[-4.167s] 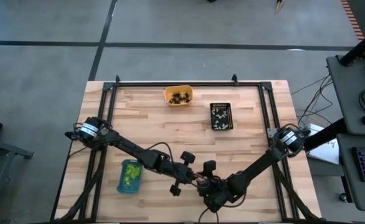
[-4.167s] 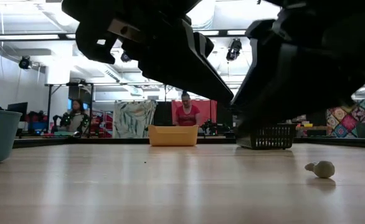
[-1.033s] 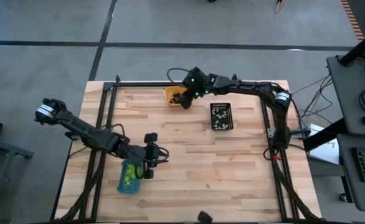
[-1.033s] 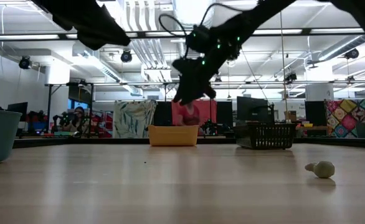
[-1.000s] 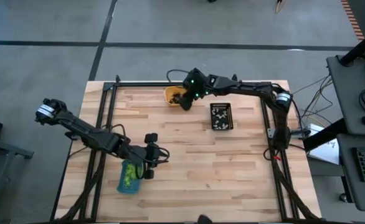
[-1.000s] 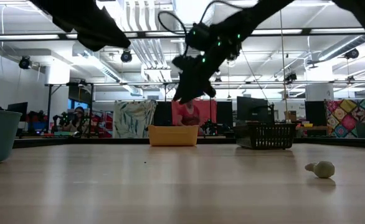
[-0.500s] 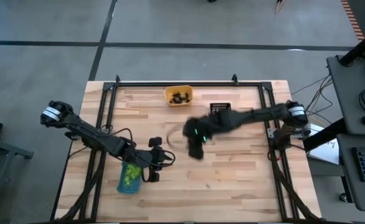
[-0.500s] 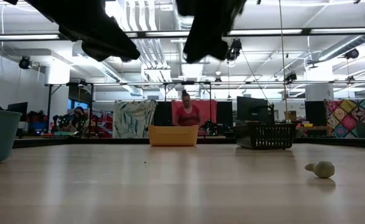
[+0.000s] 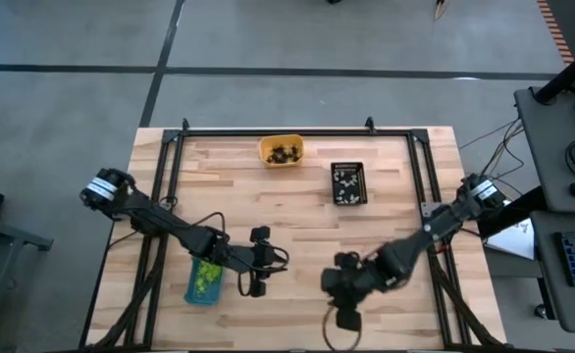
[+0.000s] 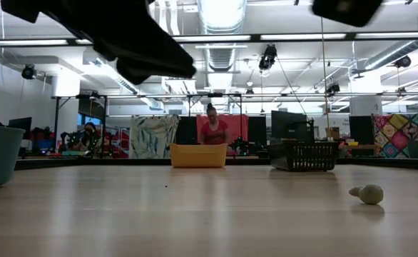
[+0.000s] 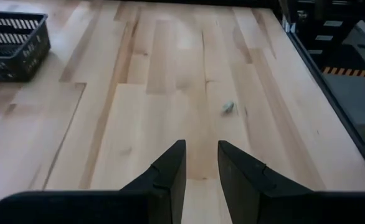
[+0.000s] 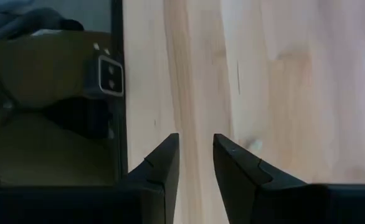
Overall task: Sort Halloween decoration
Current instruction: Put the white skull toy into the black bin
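I see my right gripper with a narrow gap between its fingers and nothing in it, above the table's near edge, my left gripper likewise slightly parted and empty beside the blue tray, one whitish trinket loose ahead of it.

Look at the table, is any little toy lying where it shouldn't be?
Yes. One whitish trinket lies alone on the bare wooden table, outside every tray. The others sit sorted in the orange tray, black basket and blue tray.
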`<state>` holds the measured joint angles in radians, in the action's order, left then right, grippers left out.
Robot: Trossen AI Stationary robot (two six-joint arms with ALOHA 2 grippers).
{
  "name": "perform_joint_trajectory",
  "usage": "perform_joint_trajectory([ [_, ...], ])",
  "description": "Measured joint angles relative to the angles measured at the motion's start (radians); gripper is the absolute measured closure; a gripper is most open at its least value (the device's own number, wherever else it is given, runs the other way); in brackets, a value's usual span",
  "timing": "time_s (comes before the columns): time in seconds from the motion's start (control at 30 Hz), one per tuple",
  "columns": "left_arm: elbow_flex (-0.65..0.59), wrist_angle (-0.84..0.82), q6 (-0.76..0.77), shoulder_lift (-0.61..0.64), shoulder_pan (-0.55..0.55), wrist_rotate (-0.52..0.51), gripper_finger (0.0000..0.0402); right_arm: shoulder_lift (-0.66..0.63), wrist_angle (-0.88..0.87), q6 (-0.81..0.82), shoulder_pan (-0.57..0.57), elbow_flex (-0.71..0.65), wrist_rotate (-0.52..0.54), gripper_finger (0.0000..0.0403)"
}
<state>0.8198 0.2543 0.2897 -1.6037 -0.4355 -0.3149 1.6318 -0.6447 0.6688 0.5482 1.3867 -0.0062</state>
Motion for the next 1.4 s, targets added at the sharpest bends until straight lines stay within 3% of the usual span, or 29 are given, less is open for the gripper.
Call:
perform_joint_trajectory([
  [0.17, 0.099, -0.003, -0.049, -0.114, 0.000, 0.034, 0.0326, 0.005, 0.001, 0.110, 0.107, -0.048, 0.092, 0.0326],
  [0.37, 0.225, -0.010, -0.215, -0.239, -0.002, 0.095, 0.0322, 0.005, 0.027, 0.200, 0.200, -0.087, 0.171, 0.0335],
  [0.63, 0.327, -0.011, -0.324, -0.337, -0.002, 0.158, 0.0277, -0.006, 0.061, 0.203, 0.295, -0.088, 0.330, 0.0333],
  [0.8, 0.373, -0.010, -0.398, -0.393, -0.002, 0.170, 0.0243, -0.030, 0.059, 0.142, 0.325, -0.088, 0.454, 0.0335],
  [0.97, 0.418, -0.010, -0.485, -0.444, -0.002, 0.245, 0.0225, -0.073, 0.060, 0.013, 0.333, -0.088, 0.576, 0.0335],
  [1.4, 0.538, -0.009, -0.615, -0.597, 0.041, 0.296, 0.0223, -0.139, 0.063, -0.094, 0.333, -0.092, 0.668, 0.0339],
])
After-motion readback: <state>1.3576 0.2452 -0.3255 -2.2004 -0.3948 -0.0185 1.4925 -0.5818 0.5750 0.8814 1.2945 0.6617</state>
